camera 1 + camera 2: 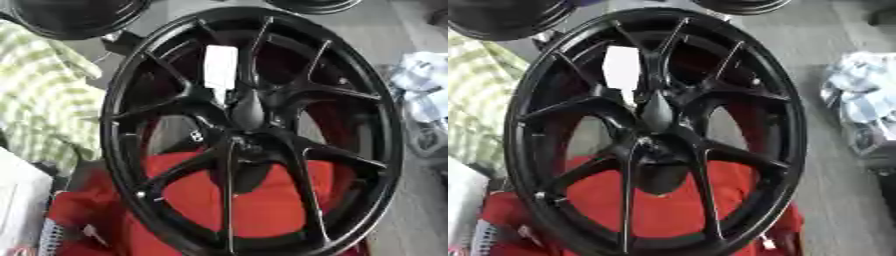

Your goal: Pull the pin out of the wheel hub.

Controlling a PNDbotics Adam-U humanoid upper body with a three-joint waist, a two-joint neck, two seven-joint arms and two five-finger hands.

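1. A big black wheel (254, 130) fills almost the whole view. It has thin paired spokes that run from the rim to the hub, and it lies tilted, its near edge low in the frame.

2. Under the lower half of the wheel lies a red cloth (236, 200), bright between the spokes and spilling out at the lower left.

3. To the left a green-and-white checked cloth (44, 100) lies crumpled beside the rim, touching or nearly touching it; I cannot tell which.

4. The grey floor (842, 30) shows past the wheel on the right and at the top.

5. At the right edge sits a heap of pale, bluish-white crumpled material (859, 100), well apart from the wheel.

6. At the top, parts of two more black rims show: one at the upper left (79, 17), one at the top edge (315, 4).

7. A white slab-like thing (17, 205) shows at the lower left corner.

8. A white rectangular tag (220, 67) sits over the upper spokes, just above the hub.

9. The hub (245, 135) is at the wheel's middle, where the spokes meet. A dark, rounded, tapering shape (248, 107) stands up from it; I cannot tell whether this is the pin.

10. Neither of the robot's hands shows in either view, so I cannot tell how their fingers stand.
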